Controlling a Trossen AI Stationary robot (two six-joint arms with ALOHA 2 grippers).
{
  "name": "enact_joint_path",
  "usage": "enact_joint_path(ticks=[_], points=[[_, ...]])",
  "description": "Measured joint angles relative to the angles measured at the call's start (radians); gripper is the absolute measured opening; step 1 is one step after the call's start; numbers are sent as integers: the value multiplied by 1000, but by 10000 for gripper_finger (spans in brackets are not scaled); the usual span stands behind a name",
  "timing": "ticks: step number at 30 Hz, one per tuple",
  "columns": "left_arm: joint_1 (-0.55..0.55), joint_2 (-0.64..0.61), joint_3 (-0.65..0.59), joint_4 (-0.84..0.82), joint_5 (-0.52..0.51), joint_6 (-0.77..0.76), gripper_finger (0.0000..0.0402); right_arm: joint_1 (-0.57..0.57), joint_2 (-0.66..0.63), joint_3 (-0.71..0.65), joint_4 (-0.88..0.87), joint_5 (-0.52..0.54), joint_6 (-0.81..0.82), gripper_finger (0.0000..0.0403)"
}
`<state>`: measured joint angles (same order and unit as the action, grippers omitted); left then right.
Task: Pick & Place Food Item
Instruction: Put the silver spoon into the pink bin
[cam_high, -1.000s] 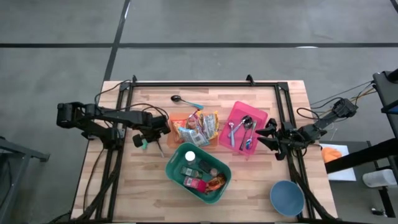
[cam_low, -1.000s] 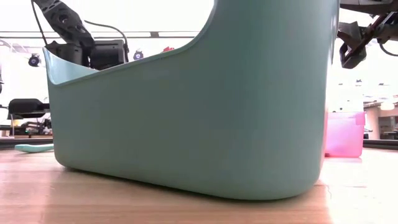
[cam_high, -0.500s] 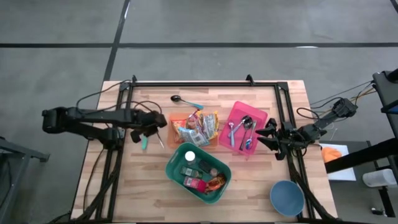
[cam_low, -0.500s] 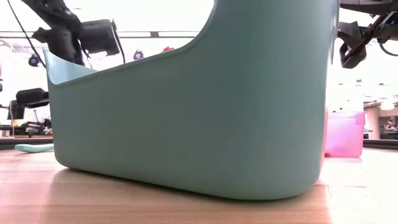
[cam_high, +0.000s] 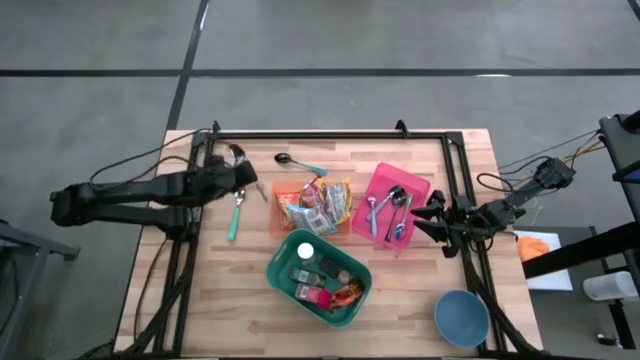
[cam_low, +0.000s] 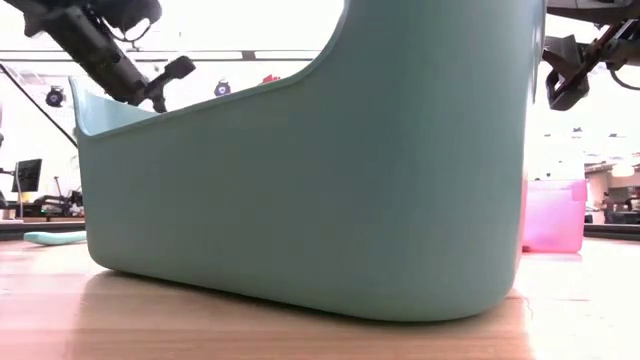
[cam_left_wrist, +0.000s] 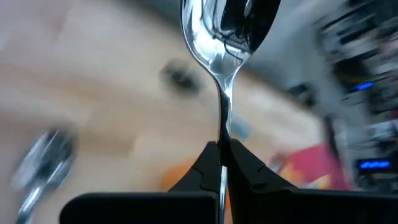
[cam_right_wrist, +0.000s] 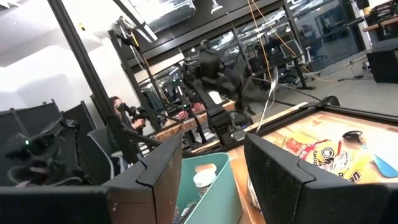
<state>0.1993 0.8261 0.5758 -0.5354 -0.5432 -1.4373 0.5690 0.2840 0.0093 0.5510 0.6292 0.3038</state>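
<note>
Starting at the left: left hand (cam_high: 243, 183) raised over the rear left part of the wooden desk (cam_high: 450, 160), clamped shut on the thin handle of a shiny metal spoon (cam_left_wrist: 227, 37), bowl end standing clear beyond the fingertips. Just beside it, flat on the wood, a teal-handled utensil (cam_high: 234, 216); farther back, a dark-bowled spoon with a teal handle (cam_high: 298, 162). Reads as a carry step, though with cutlery in the grip and not food. Next move probably calls for swinging the spoon rightward across the orange tray of snack packets (cam_high: 282, 190), keeping it level and clear of the packets, then lowering over the pink plastic tray of metal cutlery (cam_high: 420, 185) before letting go. Food itself sits mid-desk: packets piled in the orange tray, more wrapped items and a white-capped bottle in the green plastic bin (cam_high: 278, 262) nearer the front. Farther right, right hand (cam_high: 432, 222) parked at the pink tray's right edge, fingers apart, gripping nothing. Front right, a blue bowl (cam_high: 462, 318). Count: two arms, two trays, one bin, one bowl, one held spoon, two loose utensils; packets and tray cutlery too overlapped to number.
</note>
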Motion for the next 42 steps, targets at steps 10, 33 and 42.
enact_joint_path(ticks=[10,33,42], points=[[1,101,-70,798,-196,893,0,0,0,0,0,0,0,171],[112,625,91,1406,643,1198,0,0,0,0,0,0,0,171],[63,922,409,1329,692,1187,0,0,0,0,0,0,0,171]])
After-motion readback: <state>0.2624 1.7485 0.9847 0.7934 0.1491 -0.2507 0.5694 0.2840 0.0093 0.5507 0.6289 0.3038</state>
